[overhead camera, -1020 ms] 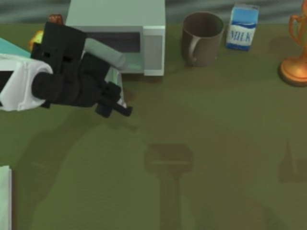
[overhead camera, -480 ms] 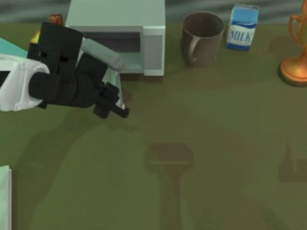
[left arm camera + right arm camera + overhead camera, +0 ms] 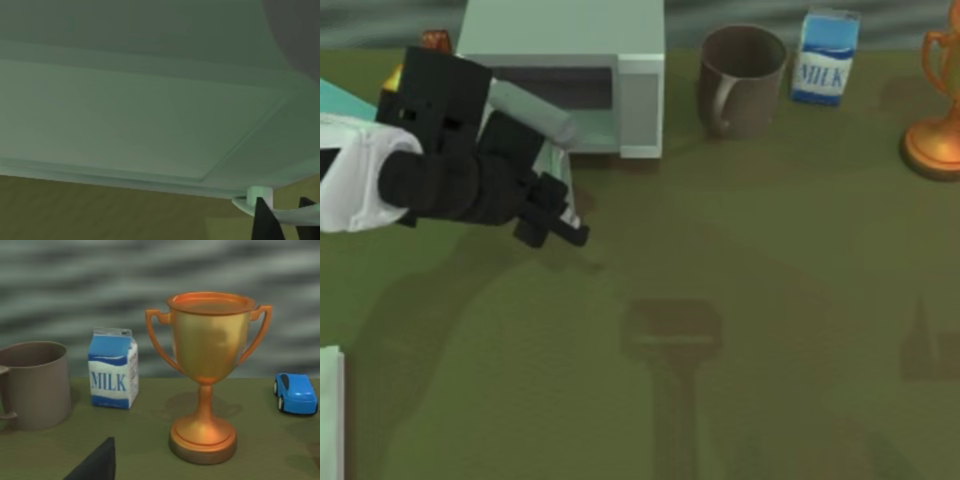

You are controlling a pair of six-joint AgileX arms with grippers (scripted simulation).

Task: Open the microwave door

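The pale grey-green microwave (image 3: 560, 35) stands at the table's far left. The microwave door (image 3: 530, 105) is swung out toward the front, and the dark cavity shows behind it. My left gripper (image 3: 560, 220) is in front of the door's free edge. In the left wrist view the door panel (image 3: 125, 115) fills most of the picture. There my left gripper (image 3: 285, 220) is shut on the light handle strip (image 3: 295, 216), one dark fingertip on each side. My right arm is out of the top view. A dark corner of my right gripper (image 3: 97, 465) shows in the right wrist view.
A brown mug (image 3: 742, 78) and a blue milk carton (image 3: 825, 55) stand to the right of the microwave. A golden trophy (image 3: 940, 120) is at the far right, with a blue toy car (image 3: 295, 392) beside it. Small orange things (image 3: 435, 40) sit behind my left arm.
My left arm has drawn slightly to the left with the handle, and the door's free edge has swung a little further from the microwave. In the last half second almost nothing moved.
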